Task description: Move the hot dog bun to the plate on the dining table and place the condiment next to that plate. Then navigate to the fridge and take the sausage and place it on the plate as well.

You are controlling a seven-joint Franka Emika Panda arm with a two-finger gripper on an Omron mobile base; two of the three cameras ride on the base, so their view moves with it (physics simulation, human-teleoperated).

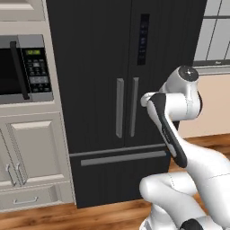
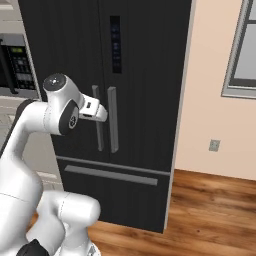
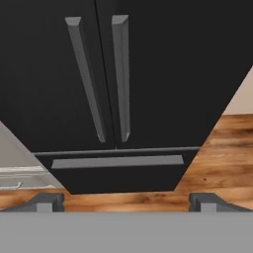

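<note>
The fridge (image 1: pixel 99 58) (image 2: pixel 145 75) (image 3: pixel 168 74) is a tall black unit standing straight ahead with both doors shut. Its two long grey vertical handles (image 1: pixel 119 108) (image 2: pixel 112 120) (image 3: pixel 121 74) meet at the centre seam, and a drawer with a horizontal bar handle (image 3: pixel 116 161) sits below them. My gripper (image 3: pixel 126 202) is open, its dark fingertips (image 3: pixel 44 201) wide apart with nothing between them, and it faces the doors from a short distance. In the right base view my hand sits just in front of the handles. The hot dog bun, plate, dining table, condiment and sausage are out of view.
A microwave (image 1: pixel 24 67) is built into beige cabinets (image 1: pixel 31 152) left of the fridge. On the right are a beige wall with an outlet (image 2: pixel 214 145) and a window (image 2: pixel 245 50). Wood floor (image 2: pixel 210 215) runs in front.
</note>
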